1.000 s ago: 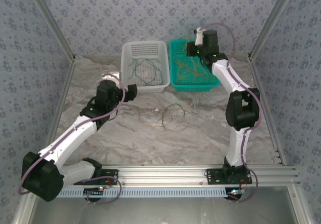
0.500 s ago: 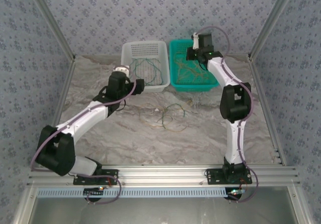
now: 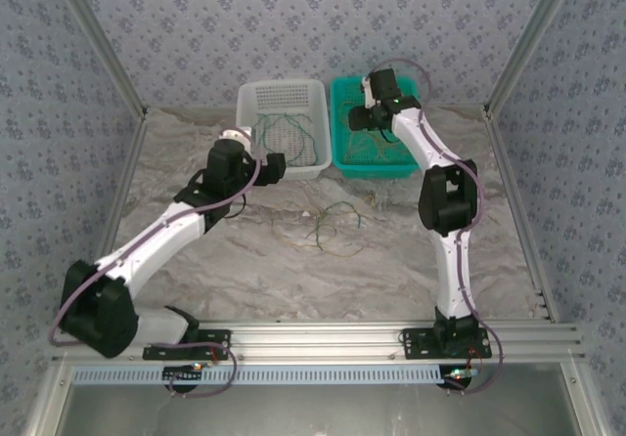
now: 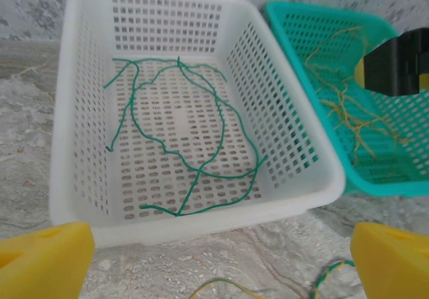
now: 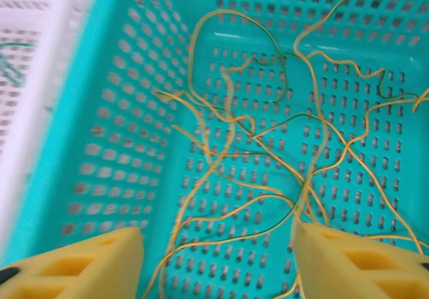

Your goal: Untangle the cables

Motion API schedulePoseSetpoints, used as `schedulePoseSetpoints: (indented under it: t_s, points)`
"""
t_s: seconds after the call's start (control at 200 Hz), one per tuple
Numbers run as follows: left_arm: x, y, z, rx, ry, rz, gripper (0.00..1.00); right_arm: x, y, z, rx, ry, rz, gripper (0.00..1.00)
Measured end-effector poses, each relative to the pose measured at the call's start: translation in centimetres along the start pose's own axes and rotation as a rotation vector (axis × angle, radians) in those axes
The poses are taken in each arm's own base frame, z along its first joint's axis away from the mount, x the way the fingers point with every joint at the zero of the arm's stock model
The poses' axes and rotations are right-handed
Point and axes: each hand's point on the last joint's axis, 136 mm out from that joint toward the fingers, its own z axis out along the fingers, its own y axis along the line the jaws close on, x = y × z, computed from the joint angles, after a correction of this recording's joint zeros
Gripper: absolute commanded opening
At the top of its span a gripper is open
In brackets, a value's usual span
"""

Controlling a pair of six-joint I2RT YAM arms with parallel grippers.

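Observation:
Several dark green cables [image 4: 181, 145] lie looped in the white basket [image 3: 245, 113]. Yellowish cables [image 5: 268, 158] are piled in the teal basket [image 3: 340, 157]. A mixed tangle of cables [image 3: 328, 223] rests on the table in front of both baskets. My left gripper [image 4: 221, 259] hovers open over the table just before the white basket's near wall [image 4: 201, 222], nothing between its yellow fingers [image 4: 47, 259]. My right gripper [image 5: 218, 252] is open low over the teal basket's floor. Yellow strands run loosely across the gap and beside its right finger [image 5: 355, 259].
The two baskets stand side by side at the back of the marbled table [image 3: 245, 260]. Slanted frame posts [image 3: 108, 55] flank the workspace, and an aluminium rail [image 3: 323, 338] runs along the near edge. Open table surface lies left and right of the tangle.
My right gripper has gone from shut to open and moved down over the teal basket. The left arm has reached forward toward the white basket, still open.

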Motion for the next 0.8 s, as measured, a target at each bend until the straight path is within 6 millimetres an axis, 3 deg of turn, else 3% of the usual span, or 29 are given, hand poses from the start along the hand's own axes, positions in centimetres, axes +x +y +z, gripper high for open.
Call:
schedulePoseSetpoints:
  t_s: [0.175, 0.24, 0.305, 0.4, 0.495, 0.69, 0.8]
  points:
    - [-0.9, -0.5, -3.9, 0.012, -0.023, -0.036, 0.96, -3.9, 2.2, -7.0, -0.029, -0.126, -0.004, 0.74]
    - [0.1, -1.1, -4.4, 0.025, -0.008, -0.028, 0.95, -4.6, 2.8, -10.1, -0.043, -0.181, 0.01, 0.74]
    - [2.5, -1.5, -4.4, 0.039, 0.042, -0.013, 0.94, -3.9, 3.2, -12.9, -0.074, -0.233, 0.026, 0.74]
    - [6.7, -1.8, -3.7, 0.057, 0.143, 0.01, 0.89, -0.4, 3.8, -15.9, -0.143, -0.294, 0.055, 0.73]
    - [10.5, -1.7, -2.7, 0.071, 0.247, 0.026, 0.84, 4.3, 3.9, -16.9, -0.184, -0.316, 0.085, 0.71]
    - [15.2, -2.5, 0.2, 0.113, 0.405, 0.076, 0.71, 14.4, 2.8, -14.8, -0.179, -0.22, 0.144, 0.68]
    - [16.6, -4.4, 2.1, 0.173, 0.455, 0.109, 0.69, 18.4, 2.2, -13.5, -0.176, -0.161, 0.191, 0.65]
